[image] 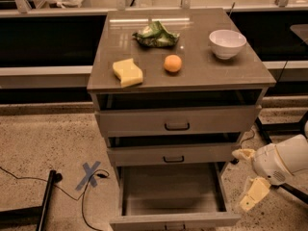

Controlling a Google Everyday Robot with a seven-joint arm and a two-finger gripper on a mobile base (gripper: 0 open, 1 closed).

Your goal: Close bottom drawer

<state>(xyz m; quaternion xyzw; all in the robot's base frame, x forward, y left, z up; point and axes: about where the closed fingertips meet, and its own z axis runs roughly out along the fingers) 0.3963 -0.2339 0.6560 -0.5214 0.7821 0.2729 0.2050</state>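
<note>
The scene is dim, with a warm yellow-brown cast. Light falls from above and behind the cabinet [192, 78]: pale streaks of glare lie along the back of its top, and the bowl [227, 43] there is the brightest thing. The orange [173, 63] throws only a faint, soft shadow. Deep shadow fills the gaps under the top and between the drawer fronts, and the bottom drawer [171, 191] darkens toward its back. Behind the cabinet runs a near-black band. Right of the cabinet, low down, the pale gripper [248, 176], fingers spread, catches the light.
</note>
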